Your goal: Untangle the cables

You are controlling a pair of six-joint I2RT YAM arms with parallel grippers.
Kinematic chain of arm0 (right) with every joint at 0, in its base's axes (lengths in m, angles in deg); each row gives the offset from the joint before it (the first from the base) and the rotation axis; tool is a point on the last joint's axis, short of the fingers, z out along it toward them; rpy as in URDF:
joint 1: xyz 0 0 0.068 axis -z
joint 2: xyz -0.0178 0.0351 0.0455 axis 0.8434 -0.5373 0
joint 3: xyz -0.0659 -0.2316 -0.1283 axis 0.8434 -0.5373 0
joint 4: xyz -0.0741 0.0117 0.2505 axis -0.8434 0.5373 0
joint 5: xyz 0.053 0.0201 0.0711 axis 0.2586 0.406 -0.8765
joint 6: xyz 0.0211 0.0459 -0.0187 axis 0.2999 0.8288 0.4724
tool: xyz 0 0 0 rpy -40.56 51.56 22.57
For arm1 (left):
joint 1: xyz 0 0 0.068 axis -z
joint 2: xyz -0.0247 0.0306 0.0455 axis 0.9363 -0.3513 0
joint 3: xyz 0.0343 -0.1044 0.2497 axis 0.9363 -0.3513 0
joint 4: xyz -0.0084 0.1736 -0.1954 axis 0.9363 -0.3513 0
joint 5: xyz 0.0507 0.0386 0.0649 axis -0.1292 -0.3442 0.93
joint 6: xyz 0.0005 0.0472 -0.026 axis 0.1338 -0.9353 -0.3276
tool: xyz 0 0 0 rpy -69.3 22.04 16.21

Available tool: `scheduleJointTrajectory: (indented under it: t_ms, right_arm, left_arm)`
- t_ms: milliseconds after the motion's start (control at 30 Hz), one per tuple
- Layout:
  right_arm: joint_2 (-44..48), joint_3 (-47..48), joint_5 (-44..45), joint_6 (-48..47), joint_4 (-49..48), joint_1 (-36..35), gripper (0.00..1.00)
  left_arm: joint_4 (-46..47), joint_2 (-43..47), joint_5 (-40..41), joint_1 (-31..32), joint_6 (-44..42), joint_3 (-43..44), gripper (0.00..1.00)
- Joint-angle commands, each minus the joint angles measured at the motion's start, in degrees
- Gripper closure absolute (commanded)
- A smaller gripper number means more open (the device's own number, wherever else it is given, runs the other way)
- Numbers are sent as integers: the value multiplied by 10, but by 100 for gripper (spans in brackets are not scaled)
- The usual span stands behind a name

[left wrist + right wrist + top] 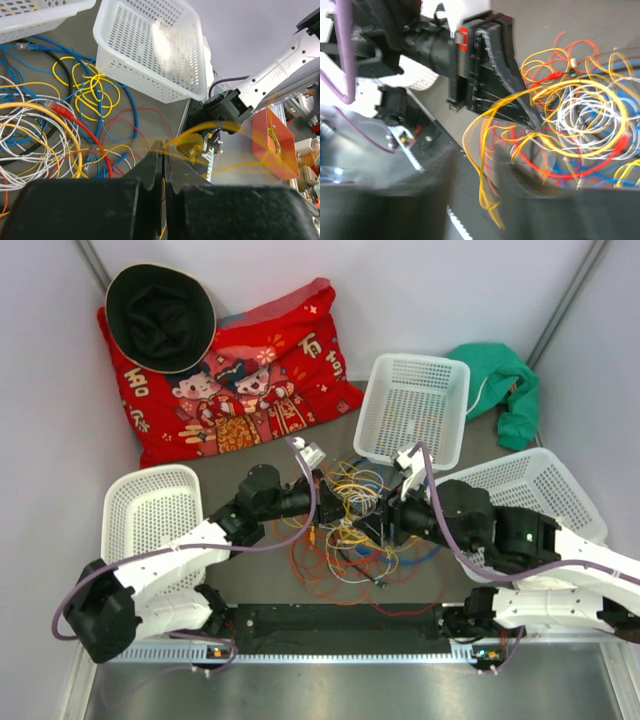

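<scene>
The cables [350, 525] lie in one tangled heap at the middle of the surface [262, 575], between the two grippers. Yellow, orange, red, white, blue and black strands overlap in loose loops. Orange loops spill toward the near side and a blue strand trails to the right. The left wrist view shows the heap [75, 115] with a red plug end lying on the white coils.

The left gripper [333, 502] points right into the left side of the heap. In its own view the jaws [161, 152] stand almost together, only a thin slit between them. A yellow cable [186, 134] runs out of that slit and arcs off to the right, so they are clamped on it.

The right gripper [377, 525] points left into the right side of the heap, close to the left one. Its wrist view is blurred. The jaws [479, 190] show as two dark shapes with a clear gap, so they are parted. Yellow strands hang through the gap, and I cannot tell whether either finger touches them. The same view shows the left gripper [530, 120] with its tip at the edge of the coils [580, 115].

Around the heap stand three white baskets: far [415, 410], left [150, 510] and right [545, 485]. A red cushion [250, 380] lies far left with a black hat [160, 315] on it. A green cloth [505, 385] lies far right.
</scene>
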Motion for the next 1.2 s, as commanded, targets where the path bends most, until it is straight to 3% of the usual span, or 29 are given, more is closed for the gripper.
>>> scheduleJointTrajectory:
  t_ms: [0, 33, 133, 233, 400, 733, 1000, 1100, 1167]
  right_arm:
    - [39, 26, 45, -3, 25, -9, 41]
    - [42, 26, 64, -4, 29, -8, 31]
    - [61, 28, 97, -15, 46, -8, 25]
    - [70, 20, 105, -27, 36, -8, 24]
    - [55, 13, 83, -43, -23, -8, 26]
    - [-20, 47, -33, -67, -145, -8, 35]
    - [-50, 43, -61, -60, -184, -8, 43]
    - [-60, 44, -61, -60, -184, -8, 48]
    - [-67, 41, -61, -61, -186, -8, 59]
  left_arm:
    - [-61, 35, 37, 2, -15, 60, 100]
    - [-83, 59, 55, 1, -21, 68, 100]
    - [-173, 94, 105, 1, -47, 111, 100]
    - [-237, 111, 140, 1, -65, 152, 100]
    - [-264, 113, 154, 1, -80, 193, 100]
    - [-261, 101, 148, 1, -68, 189, 100]
    - [-260, 104, 145, 1, -67, 181, 100]
    - [-259, 105, 144, 1, -67, 177, 100]
    - [-255, 106, 142, 1, -64, 175, 100]
